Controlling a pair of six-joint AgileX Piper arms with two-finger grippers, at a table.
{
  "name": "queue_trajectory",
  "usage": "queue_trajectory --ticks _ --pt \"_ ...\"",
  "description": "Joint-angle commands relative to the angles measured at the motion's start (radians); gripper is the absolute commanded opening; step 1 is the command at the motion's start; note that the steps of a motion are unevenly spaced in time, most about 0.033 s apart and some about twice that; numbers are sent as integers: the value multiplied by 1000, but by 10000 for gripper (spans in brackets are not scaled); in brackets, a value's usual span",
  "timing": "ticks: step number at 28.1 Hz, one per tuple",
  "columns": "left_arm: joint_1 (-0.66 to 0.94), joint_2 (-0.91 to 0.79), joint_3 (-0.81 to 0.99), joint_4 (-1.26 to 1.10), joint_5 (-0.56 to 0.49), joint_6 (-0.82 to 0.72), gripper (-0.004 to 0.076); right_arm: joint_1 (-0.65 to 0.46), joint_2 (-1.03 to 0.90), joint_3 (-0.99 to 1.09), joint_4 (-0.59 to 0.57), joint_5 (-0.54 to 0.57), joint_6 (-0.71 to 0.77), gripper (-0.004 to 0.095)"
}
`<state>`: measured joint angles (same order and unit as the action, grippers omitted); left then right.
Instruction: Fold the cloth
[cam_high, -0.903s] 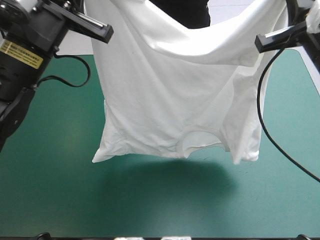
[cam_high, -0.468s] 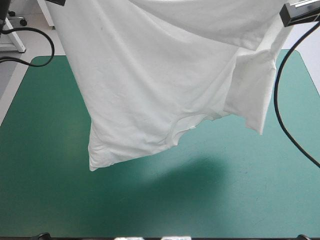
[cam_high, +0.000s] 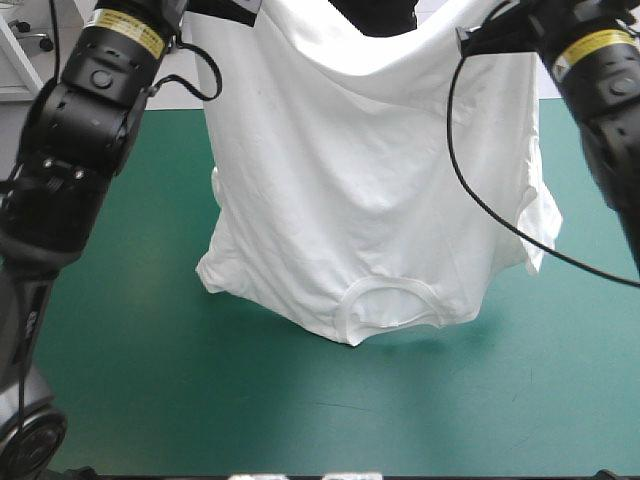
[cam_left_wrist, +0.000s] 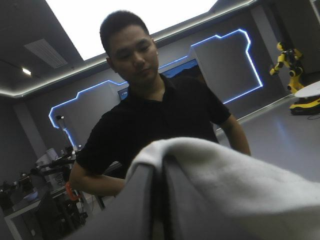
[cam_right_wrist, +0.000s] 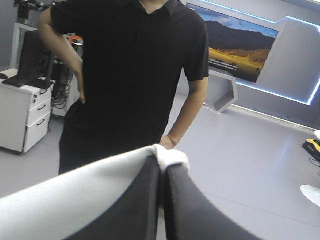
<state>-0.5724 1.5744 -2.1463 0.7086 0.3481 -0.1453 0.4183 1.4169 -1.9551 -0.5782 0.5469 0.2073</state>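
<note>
- The left fingers (cam_left_wrist: 200, 210), black, are all but shut, meeting in a narrow arch with a fold of the white T-shirt (cam_high: 370, 200) pinched between them
- In the left wrist view the cloth wraps over the fingertips and runs off to one side as a thick pale ridge
- The right fingers (cam_right_wrist: 195, 210) are likewise almost shut, with only a thin slit between them, and a small bunch of white fabric caps their tips
- From the right fingers the cloth trails away on one side as a smooth white band
- Seen from above, the T-shirt hangs as a broad sheet between the left arm (cam_high: 90, 130) and the right arm (cam_high: 600, 80), its top edge sagging in a curve between the two held corners
- It hangs upside down: the collar (cam_high: 390, 305) is at the bottom and a sleeve (cam_high: 540, 225) droops on the right
- Its lower edge sits at or just above the desk (cam_high: 150, 380) with its teal-green cover, over the middle; I cannot tell whether it touches
</note>
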Motion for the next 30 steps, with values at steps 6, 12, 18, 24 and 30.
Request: queue_trajectory --ticks 6,12,18,24,30 --pt "156 143 -229 25 -314 -130 -9 -200 132 -73 -80 -457 242 -17" --pt "156 221 -373 -6 -322 -132 -9 -217 189 -185 -60 -438 247 -17" --pt "156 253 -371 -72 -142 -132 -9 -218 209 -151 66 -220 233 -17" --pt "153 266 -234 -368 203 94 -9 -227 212 56 213 -94 129 -17" --pt "69 252 74 -486 329 217 -9 -231 198 388 447 -85 -30 -17"
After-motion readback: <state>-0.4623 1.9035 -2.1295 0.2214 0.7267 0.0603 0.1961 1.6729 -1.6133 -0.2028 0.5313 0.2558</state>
